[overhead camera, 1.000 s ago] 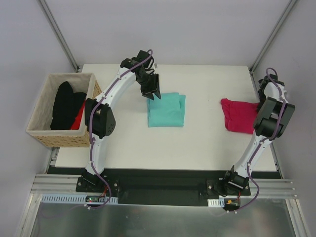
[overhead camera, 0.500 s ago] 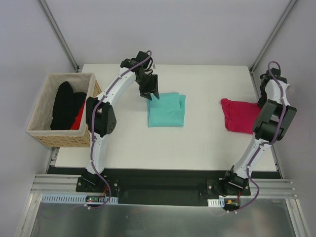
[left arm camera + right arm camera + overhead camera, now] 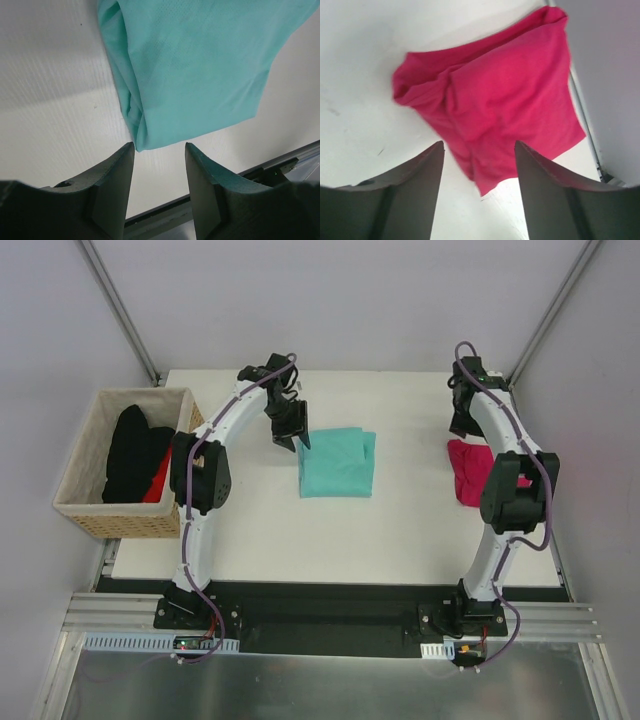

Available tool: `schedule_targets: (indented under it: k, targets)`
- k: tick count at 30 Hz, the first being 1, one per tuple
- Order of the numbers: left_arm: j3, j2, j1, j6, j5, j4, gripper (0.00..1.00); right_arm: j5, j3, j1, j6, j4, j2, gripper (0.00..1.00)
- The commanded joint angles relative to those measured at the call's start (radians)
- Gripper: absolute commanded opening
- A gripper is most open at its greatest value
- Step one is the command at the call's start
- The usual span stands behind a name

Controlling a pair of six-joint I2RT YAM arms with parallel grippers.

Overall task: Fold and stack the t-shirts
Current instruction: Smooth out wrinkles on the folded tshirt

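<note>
top external view: the teal shirt (image 3: 337,462) lies folded into a neat rectangle at mid-table. the pink shirt (image 3: 478,472) sits well apart near the right edge, folded more loosely, with a bunched ridge along one side. black shirts (image 3: 135,450) are heaped in the woven basket (image 3: 85,515) off the left edge. over the last second the right arm has swung in from the table's edge, and the right gripper (image 3: 479,147) now hangs over the pink shirt's far end, jaws spread wide and empty. the left gripper (image 3: 159,150) has drawn back a little from the teal shirt's far-left corner. its jaws stand moderately apart, gripping nothing, with the corner just beyond the tips. i judge both folds done and stacking next. the teal cloth looks thin, with a fine mesh weave, and the pink looks thicker and matte.
</note>
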Motion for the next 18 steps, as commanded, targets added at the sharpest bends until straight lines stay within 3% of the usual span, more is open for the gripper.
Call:
schedule_targets:
  k: [1,10,18]
  targets:
    - [-0.033,-0.035,0.001,0.026,-0.014,0.008,0.45,0.006,-0.001,0.056,-0.018,-0.017,0.022,0.69]
    - [-0.108,-0.024,0.006,0.025,-0.021,0.045,0.46,-0.016,0.12,0.18,-0.042,-0.072,0.108,0.74]
    - [-0.107,0.008,0.021,0.02,-0.014,0.068,0.46,0.033,0.177,0.318,-0.044,-0.106,0.16,0.66]
